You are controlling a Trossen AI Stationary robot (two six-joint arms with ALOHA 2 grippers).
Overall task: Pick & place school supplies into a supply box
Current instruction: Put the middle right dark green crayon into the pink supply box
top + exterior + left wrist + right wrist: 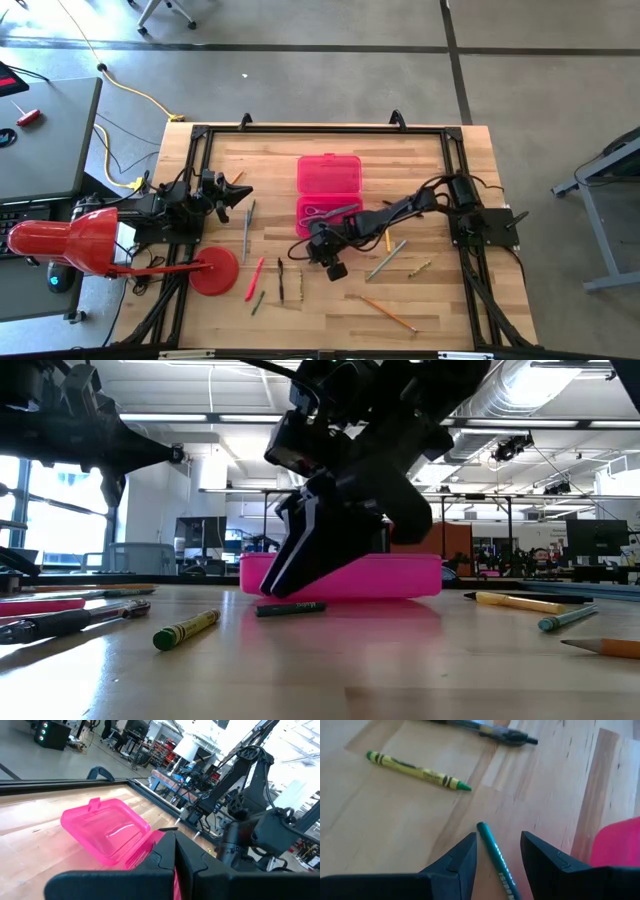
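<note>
My right gripper (497,851) straddles a dark green crayon (496,856), fingers parted, not clamping, just beside the pink supply box (329,195). A yellow-green crayon (417,770) lies near. My left gripper (238,192) waits, fingers together.

No text can be read anywhere. The dark green crayon (496,857) carries pale printed lettering along its barrel, and the yellow-green crayon (418,770) has dark label bands, both too blurred to make out.
</note>
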